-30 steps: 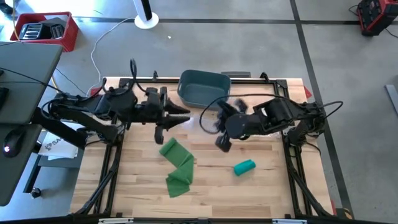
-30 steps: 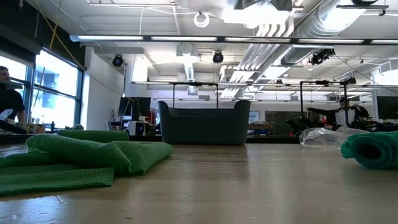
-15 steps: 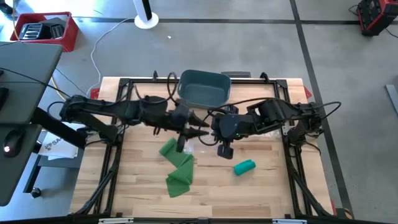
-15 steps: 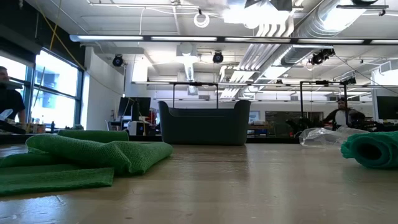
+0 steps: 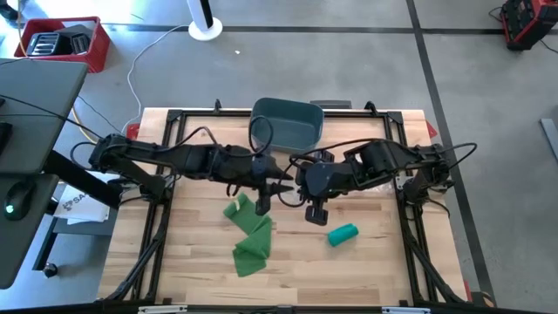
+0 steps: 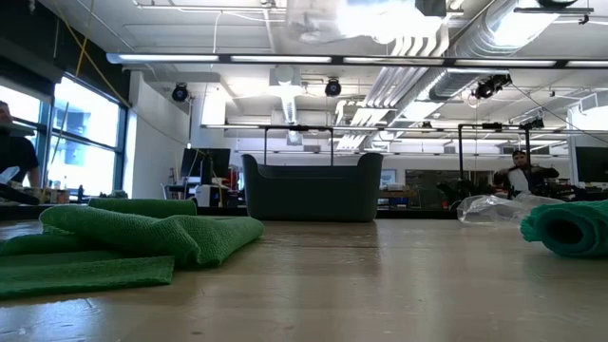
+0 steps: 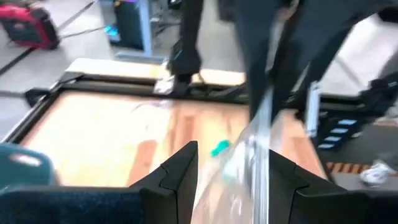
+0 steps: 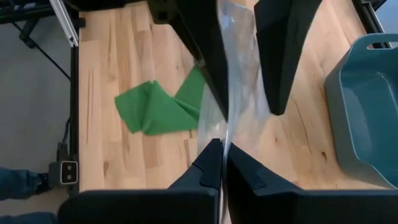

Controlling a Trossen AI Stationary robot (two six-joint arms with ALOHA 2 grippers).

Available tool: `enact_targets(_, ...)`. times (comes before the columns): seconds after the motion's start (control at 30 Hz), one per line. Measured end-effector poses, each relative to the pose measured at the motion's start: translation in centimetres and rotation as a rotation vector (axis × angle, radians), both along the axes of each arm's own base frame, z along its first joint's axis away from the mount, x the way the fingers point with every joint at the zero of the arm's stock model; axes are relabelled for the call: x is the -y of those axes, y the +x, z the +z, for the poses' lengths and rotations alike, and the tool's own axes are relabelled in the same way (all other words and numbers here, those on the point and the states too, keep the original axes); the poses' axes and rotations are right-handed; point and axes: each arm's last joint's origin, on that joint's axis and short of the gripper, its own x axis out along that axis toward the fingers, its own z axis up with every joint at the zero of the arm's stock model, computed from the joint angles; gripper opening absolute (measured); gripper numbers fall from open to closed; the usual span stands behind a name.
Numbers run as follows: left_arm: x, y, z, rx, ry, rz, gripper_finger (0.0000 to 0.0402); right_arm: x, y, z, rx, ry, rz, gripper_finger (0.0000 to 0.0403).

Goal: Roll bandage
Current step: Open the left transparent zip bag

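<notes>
The pale wooden slatted table [image 5: 366, 262] carries everything, and the deep blue-grey plastic bin [image 5: 286, 122] at its far edge serves as the landmark. In front of the bin and towards the left arm's side lies the loose green cloth bandage [image 5: 248, 234], unrolled and folded over itself in a zigzag. In front of the bin towards the right arm's side, well apart from the loose one, lies a small teal bandage already wound into a roll [image 5: 343, 234].

Just in front of the bin both arms meet above the table. The right gripper [image 8: 221, 163] has its fingers pressed together on a thin sheet of clear crinkled plastic wrapping [image 8: 239, 74]. The left gripper [image 7: 231, 163] has its fingers partly apart with the same clear plastic between them; whether they actually clamp it I cannot tell.

The step in hand looks like handling this wrapper between the two grippers, not rolling yet. The next move probably calls for disposing of the plastic, perhaps in the bin, then going down to a free end of the green bandage.
</notes>
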Motion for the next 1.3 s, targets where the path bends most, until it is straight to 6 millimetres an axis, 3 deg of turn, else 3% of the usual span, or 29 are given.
enact_targets(0.37,0.3,-0.2,1.6,0.048,-0.080,-0.081,0.0122,-0.2,0.4,-0.6,-0.036,-0.028,0.049,0.0000)
enact_targets(0.7,0.4,0.6,-0.4,-0.067,0.005,-0.101,0.0116,0.0,0.8,-0.5,-0.006,-0.026,0.073,0.0000)
enact_targets(1.07,0.3,0.3,-0.6,-0.108,-0.042,-0.054,0.0007,-0.1,0.9,-0.6,-0.008,-0.022,0.094,0.0002)
enact_targets(1.17,0.2,0.2,-0.9,-0.137,-0.124,-0.008,0.0006,0.0,0.7,-0.9,-0.050,-0.061,0.071,0.0022)
enact_targets(1.3,0.2,0.0,-1.2,-0.171,-0.243,0.057,0.0001,0.3,0.0,-1.0,-0.103,-0.100,0.040,0.0084)
